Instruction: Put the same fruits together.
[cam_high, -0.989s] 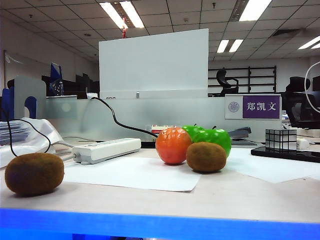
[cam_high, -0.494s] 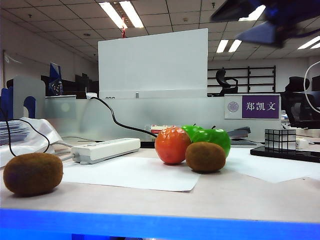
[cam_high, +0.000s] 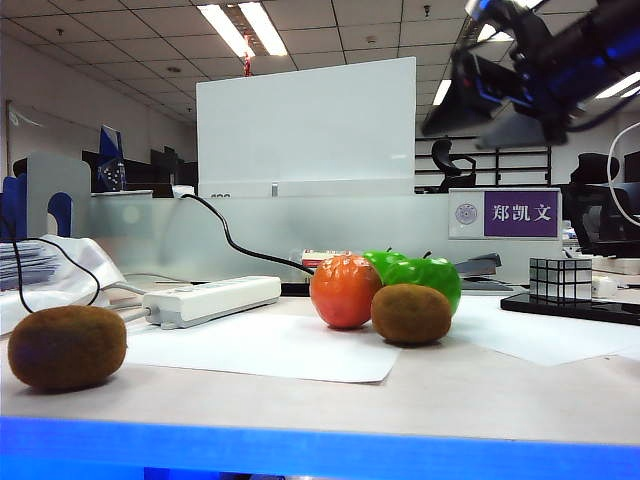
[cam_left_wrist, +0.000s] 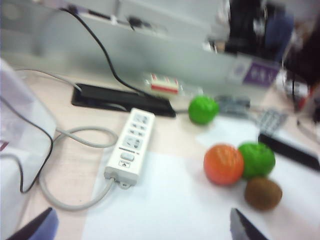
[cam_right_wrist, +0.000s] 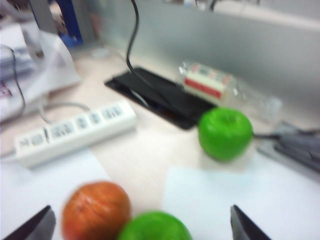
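Note:
On the table's near left lies one brown kiwi (cam_high: 67, 347). Mid-table, the orange-red fruit (cam_high: 347, 290) touches a second kiwi (cam_high: 411, 313), with two green apples (cam_high: 432, 277) (cam_high: 385, 262) behind them. My right gripper (cam_high: 480, 115) hangs blurred high above the table at the right, open; in its wrist view the gripper (cam_right_wrist: 140, 230) is over the orange-red fruit (cam_right_wrist: 96, 210) and one apple (cam_right_wrist: 155, 227), the other apple (cam_right_wrist: 225, 132) farther off. My left gripper (cam_left_wrist: 142, 232) is open over white paper, short of the fruit cluster (cam_left_wrist: 223, 164); it does not show in the exterior view.
A white power strip (cam_high: 212, 300) with cables lies left of the fruits. A mirrored cube (cam_high: 562, 279) stands on a black tray at the right. White paper sheets (cam_high: 270, 350) cover the table's middle. A partition wall closes the back.
My right arm has come into the exterior view at the top right and dropped lower. The fruits have not moved.

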